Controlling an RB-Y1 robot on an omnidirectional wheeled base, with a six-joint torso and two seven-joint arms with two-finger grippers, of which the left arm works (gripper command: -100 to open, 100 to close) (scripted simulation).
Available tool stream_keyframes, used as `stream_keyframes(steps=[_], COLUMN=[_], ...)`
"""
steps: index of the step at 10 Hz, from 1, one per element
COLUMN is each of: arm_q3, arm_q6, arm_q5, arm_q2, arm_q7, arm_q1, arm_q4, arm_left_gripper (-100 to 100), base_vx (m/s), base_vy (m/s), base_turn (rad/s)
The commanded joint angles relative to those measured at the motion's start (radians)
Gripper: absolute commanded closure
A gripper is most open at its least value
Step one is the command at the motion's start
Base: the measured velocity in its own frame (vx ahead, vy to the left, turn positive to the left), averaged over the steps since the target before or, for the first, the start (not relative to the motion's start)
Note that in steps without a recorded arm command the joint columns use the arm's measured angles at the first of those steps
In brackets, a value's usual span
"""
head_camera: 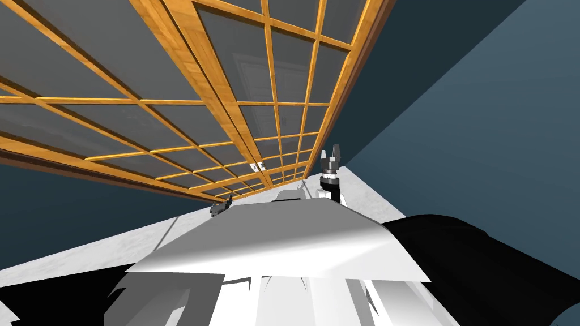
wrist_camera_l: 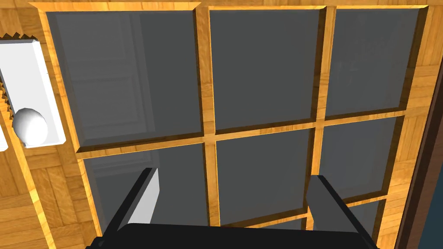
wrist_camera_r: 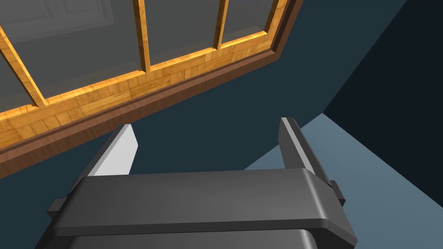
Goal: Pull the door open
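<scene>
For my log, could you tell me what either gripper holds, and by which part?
Nothing is held: the left gripper and right gripper stand open, off the knob.

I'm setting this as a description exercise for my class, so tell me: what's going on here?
A two-armed robot stands close to a wooden door with glass panes. Its left hand is open and faces the panes, with the round white knob off to one side on its white plate. The right hand is open too, aimed at the dark blue wall beside the door frame. Nothing is gripped yet.
</scene>
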Motion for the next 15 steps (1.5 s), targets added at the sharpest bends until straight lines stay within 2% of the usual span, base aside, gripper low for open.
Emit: stream_keyframes(steps=[1,2,3,4,9,11,12,15], arm_q3=[-0.011,-0.02,-0.02,-0.032,-0.074,-0.074,-0.074,-0.074], arm_q6=[-0.01,-0.014,-0.014,-0.018,-0.031,-0.031,-0.031,-0.031], arm_q5=[0.0,-0.002,-0.002,-0.005,-0.018,-0.018,-0.018,-0.018], arm_q2=[-0.003,-0.009,-0.009,-0.017,-0.046,-0.046,-0.046,-0.046], arm_q7=[0.002,0.002,0.002,0.002,0.003,0.003,0.003,0.003], arm_q1=[-0.022,-0.039,-0.039,-0.062,-0.135,-0.135,-0.135,-0.135], arm_q4=[0.008,0.007,0.007,0.005,-0.007,0.004,0.031,-0.007], arm_left_gripper=[-100,-100,-100,-100,-100,-100,-100,-100], base_vx=[0.198,0.22,0.155,0.187,0.217,0.062,-0.012,0.004], base_vy=[-0.038,-0.012,-0.003,-0.019,-0.051,-0.016,0.004,-0.004], base_turn=[-0.111,-0.118,-0.06,-0.138,-0.123,0.02,-0.024,-0.043])
